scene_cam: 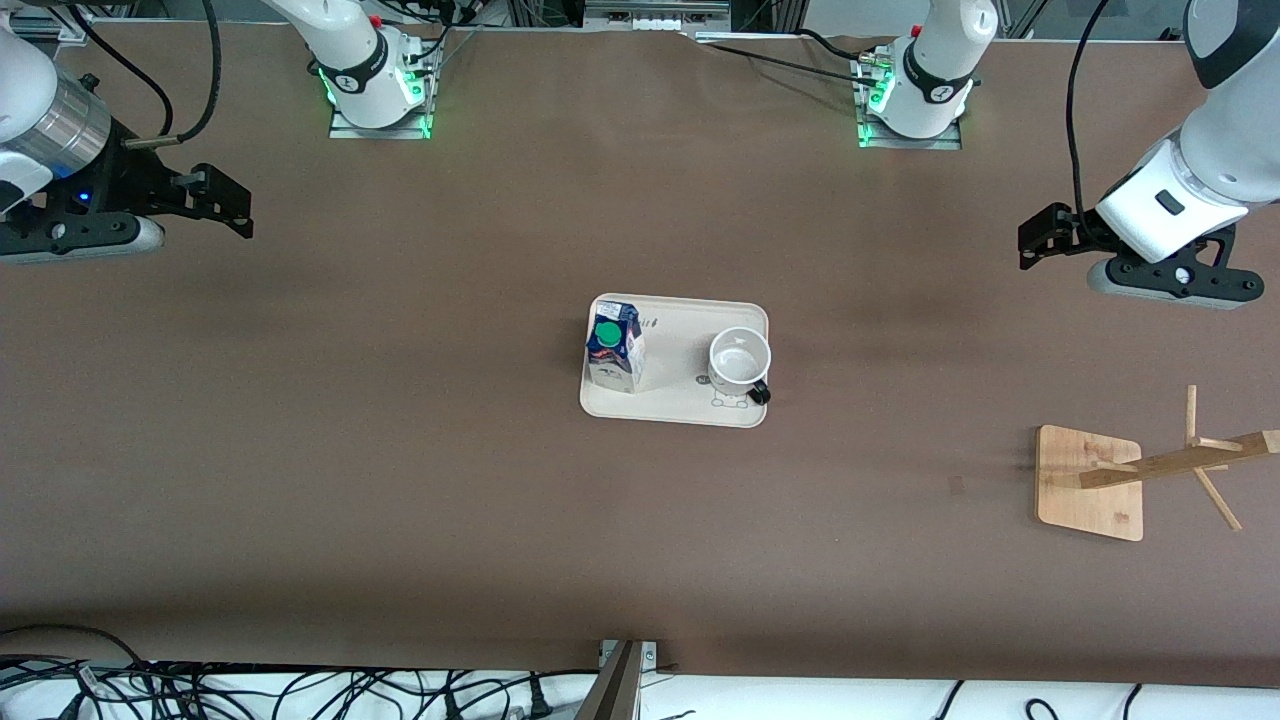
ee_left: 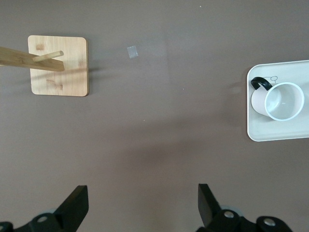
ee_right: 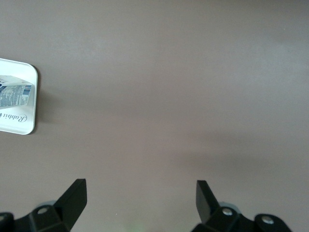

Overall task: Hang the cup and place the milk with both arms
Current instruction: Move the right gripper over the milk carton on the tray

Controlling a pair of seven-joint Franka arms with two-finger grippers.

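As both claws hang spread, we note: cup [scene_cam: 740,362] toward left claw [scene_cam: 1032,243] | milk [scene_cam: 614,347] toward right claw [scene_cam: 232,205].

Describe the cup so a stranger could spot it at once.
Find the cream tray in the middle of the brown table. Two things stand on it: the cup sits at the end toward the left arm. Unlike the green-capped milk, it is white, round, open-mouthed, with a black handle.
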